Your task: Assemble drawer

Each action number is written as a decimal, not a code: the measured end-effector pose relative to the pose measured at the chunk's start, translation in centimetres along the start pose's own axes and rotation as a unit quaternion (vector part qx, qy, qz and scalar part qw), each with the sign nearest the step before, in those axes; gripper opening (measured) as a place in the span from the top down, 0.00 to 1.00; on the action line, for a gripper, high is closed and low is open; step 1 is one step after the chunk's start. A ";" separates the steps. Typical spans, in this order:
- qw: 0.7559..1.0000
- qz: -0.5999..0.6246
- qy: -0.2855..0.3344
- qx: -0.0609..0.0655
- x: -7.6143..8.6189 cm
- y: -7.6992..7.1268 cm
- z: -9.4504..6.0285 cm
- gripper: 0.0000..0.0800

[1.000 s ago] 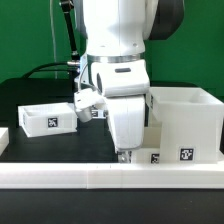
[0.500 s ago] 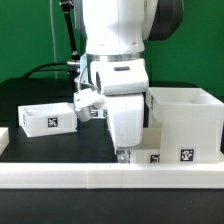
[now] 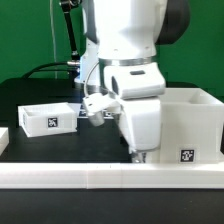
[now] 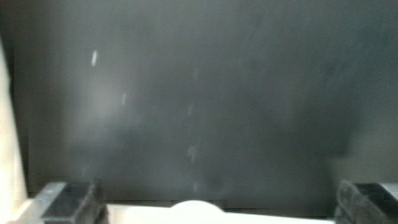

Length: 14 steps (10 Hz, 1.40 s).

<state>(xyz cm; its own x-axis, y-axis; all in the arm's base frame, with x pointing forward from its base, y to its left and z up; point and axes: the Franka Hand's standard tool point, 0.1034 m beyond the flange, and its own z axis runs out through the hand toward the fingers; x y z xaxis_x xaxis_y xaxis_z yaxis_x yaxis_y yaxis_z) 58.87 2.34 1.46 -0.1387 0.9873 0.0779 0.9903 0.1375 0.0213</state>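
The drawer's housing (image 3: 190, 122), a tall open-topped white box, stands on the bench (image 3: 60, 150) at the exterior view's right, with a black-and-white tag (image 3: 185, 155) low on its near face. One shallow tray (image 3: 45, 117) sits well apart from it at the exterior view's left, upright and open on top, and its own tag (image 3: 47, 123) faces the camera. The arm's bulky white body fills the space between the two and hides the housing's near corner on the exterior view's left.

The pincer (image 3: 140, 154) hangs low, just in front of that corner and close to the dark bench. In the blurred wrist view the pincer (image 4: 214, 206) has its two dark fingers (image 4: 63, 203) spread wide apart, gripping nothing. A white rounded shape (image 4: 192, 209) shows between them, touching neither. The blur is too strong to say which part of the kit it is.

The bench (image 4: 178, 100) takes up most of the wrist view as a dark, plain surface. A long white rail (image 3: 100, 178) runs along the bench's near edge across the whole exterior view.
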 end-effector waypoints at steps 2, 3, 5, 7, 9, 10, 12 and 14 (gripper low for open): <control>1.000 0.003 -0.001 -0.002 0.2 0.1 -0.2 0.19; 1.000 0.003 0.000 -0.001 0.2 0.1 -0.1 0.19; 1.000 0.005 0.001 0.001 0.5 0.0 0.1 0.19; 1.000 0.017 -0.001 0.007 0.8 0.2 -0.2 0.19; 1.000 0.018 -0.003 0.005 0.4 0.6 -0.6 0.19; 1.000 0.015 -0.005 0.002 -0.7 0.7 -1.0 0.19; 1.000 0.020 -0.007 -0.007 -3.6 0.5 -1.7 0.19; 0.999 0.031 -0.004 -0.011 -5.8 -0.3 -2.5 0.19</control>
<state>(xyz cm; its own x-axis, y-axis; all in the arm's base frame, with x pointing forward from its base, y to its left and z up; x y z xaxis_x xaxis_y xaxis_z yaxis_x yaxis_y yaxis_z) 59.38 -3.68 3.54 -0.0763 0.9945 0.0724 0.9965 0.0736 0.0396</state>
